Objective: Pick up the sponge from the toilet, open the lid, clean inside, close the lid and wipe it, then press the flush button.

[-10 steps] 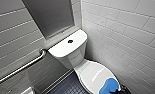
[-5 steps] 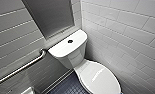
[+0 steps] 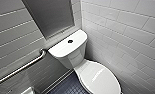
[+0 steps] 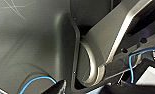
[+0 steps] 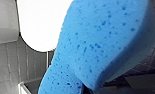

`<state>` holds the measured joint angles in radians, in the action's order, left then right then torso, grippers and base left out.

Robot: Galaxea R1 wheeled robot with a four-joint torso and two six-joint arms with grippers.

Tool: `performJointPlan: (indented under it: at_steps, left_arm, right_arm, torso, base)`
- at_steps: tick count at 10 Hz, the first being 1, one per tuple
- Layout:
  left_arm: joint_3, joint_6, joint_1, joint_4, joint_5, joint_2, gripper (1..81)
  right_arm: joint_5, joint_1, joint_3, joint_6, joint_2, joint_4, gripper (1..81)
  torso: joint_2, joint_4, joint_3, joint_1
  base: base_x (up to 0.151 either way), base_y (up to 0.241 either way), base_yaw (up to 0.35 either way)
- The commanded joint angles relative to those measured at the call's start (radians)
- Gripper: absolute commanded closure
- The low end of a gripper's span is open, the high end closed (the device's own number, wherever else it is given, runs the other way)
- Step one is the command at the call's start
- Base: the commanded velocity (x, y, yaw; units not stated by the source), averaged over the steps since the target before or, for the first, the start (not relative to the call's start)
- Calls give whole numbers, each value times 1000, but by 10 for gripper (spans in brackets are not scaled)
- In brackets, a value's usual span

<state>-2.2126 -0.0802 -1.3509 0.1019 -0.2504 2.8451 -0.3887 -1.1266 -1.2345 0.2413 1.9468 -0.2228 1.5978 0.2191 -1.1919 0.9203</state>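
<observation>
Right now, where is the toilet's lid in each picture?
Head view: the lid lies shut, low and right of middle, in front of the tank.
Right wrist view: the white rounded shape beside the blue sponge looks like the lid.
Left wrist view: here I see the robot's own grey parts and a blue cable.
Shared landmark: the dark tiled floor, which seems to show past the sponge too.

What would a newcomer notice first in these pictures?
The bright blue sponge comes first, very close in the right wrist view, with the white lid behind it. In the head view, the white toilet stands between tiled walls, lid shut, a dark flush button on top.
</observation>
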Motion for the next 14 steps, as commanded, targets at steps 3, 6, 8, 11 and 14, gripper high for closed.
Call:
performJointPlan:
  at_steps: [3,6,8,11,14]
  left_arm:
    - [17,-7,-3,-2,-92,-10,10]
    - [17,-7,-1,-2,-90,-9,10]
    - [13,-7,-1,-4,-90,-13,10]
    - [11,-7,-1,-4,-89,-12,10]
    - [10,-7,-1,-5,-87,-12,10]
  right_arm:
    - [185,286,130,-92,-41,-26,811]
    - [425,538,-47,-91,110,-127,811]
    - [544,650,-182,-80,239,-136,811]
    - [717,793,-416,-77,453,-136,811]
    - [777,857,-529,-77,598,-135,811]
  torso:
    - [0,0,0,0]
    - [0,0,0,0]
    - [0,0,0,0]
    - [0,0,0,0]
    - [0,0,0,0]
  base:
    - [0,0,0]
    - [0,0,0]
    - [0,0,0]
    - [0,0,0]
    - [0,0,0]
